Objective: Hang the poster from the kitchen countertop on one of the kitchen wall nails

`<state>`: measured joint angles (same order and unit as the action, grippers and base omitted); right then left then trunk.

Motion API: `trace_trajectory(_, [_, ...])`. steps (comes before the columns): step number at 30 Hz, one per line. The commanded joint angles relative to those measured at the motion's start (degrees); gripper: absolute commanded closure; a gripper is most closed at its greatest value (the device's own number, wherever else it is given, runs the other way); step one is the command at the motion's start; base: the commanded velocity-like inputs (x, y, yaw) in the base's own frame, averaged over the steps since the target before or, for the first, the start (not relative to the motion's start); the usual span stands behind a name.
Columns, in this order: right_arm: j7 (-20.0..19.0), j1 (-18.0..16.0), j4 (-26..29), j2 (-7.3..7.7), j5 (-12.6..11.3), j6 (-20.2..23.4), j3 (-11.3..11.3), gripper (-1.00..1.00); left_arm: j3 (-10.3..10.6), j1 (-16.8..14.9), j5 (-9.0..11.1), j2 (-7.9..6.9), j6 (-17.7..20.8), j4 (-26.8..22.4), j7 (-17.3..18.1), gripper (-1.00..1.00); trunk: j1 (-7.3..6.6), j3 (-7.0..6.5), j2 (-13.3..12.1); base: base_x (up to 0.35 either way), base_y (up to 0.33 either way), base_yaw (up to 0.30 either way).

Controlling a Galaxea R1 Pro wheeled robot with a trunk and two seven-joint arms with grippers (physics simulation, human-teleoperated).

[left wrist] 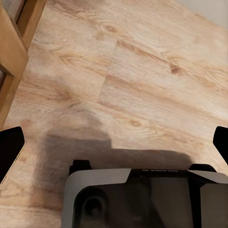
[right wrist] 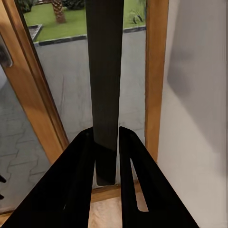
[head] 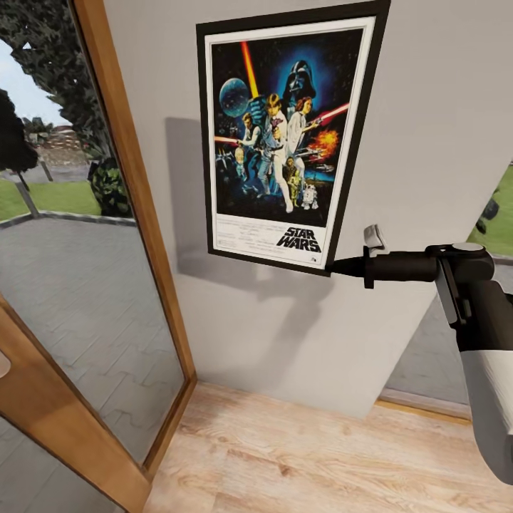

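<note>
- One poster [head: 283, 135] is held up in front of the light grey wall [head: 427, 142], the Star Wars one with the thin black frame and white border. It sits a bit tilted in the head view, throwing a shadow on the wall to its left.
- Right gripper [head: 333, 268] comes in from the right side and meets the poster at its lower right corner. From the right wrist view, its two black fingers [right wrist: 78, 180] are clenched on the frame's dark edge [right wrist: 105, 76], which runs straight out between them. So it's grasping the poster.
- Left gripper [left wrist: 114, 142] hangs over the light wooden floor [left wrist: 142, 71]. Its black fingertips [left wrist: 10, 149] sit way out at either side of the left wrist view, well apart, nothing between them, so it's released. Its shadow lies on the planks just below.
- Left of the wall there's a wooden-framed glass door [head: 135, 214], with grey paving [head: 71, 285], grass and trees outside.
- Can't make out any nail; the poster isn't hanging on the wall.
</note>
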<state>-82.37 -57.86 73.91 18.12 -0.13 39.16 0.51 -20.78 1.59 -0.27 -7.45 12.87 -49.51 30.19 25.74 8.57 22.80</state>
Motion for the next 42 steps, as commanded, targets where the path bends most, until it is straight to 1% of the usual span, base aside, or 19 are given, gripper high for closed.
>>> trace_trajectory(1, [-0.2,-0.1,0.0,0.0,0.0,0.7,0.0,1.0,-0.1,0.0,0.0,-0.09,0.5,-0.1,0.3,-1.0,0.04,0.11,0.1,0.015,-0.014,0.0])
trace_trajectory(18, [-0.2,-0.1,0.0,0.01,-0.1,0.7,0.0,1.0,-0.1,0.0,0.0,-0.37,0.5,-0.1,0.3,-1.0,0.04,0.11,0.1,0.029,-0.019,0.0])
trace_trajectory(25, [-0.2,-0.1,0.0,0.01,-0.2,0.7,0.0,1.0,-0.1,0.0,0.1,-0.37,0.5,-0.1,0.3,-1.0,0.04,0.11,0.1,0.136,0.0,0.0])
trace_trajectory(35, [-0.2,-0.1,0.1,0.01,-0.1,0.7,0.1,1.0,-0.1,0.0,0.1,-0.37,0.5,-0.1,0.3,-1.0,0.04,0.11,0.1,0.057,0.0,0.0])
trace_trajectory(42, [-0.2,-0.1,0.1,0.01,-0.2,0.7,0.1,1.0,-0.1,0.0,0.1,-0.37,0.5,-0.1,0.3,-1.0,0.04,0.11,0.1,0.102,-0.081,0.0])
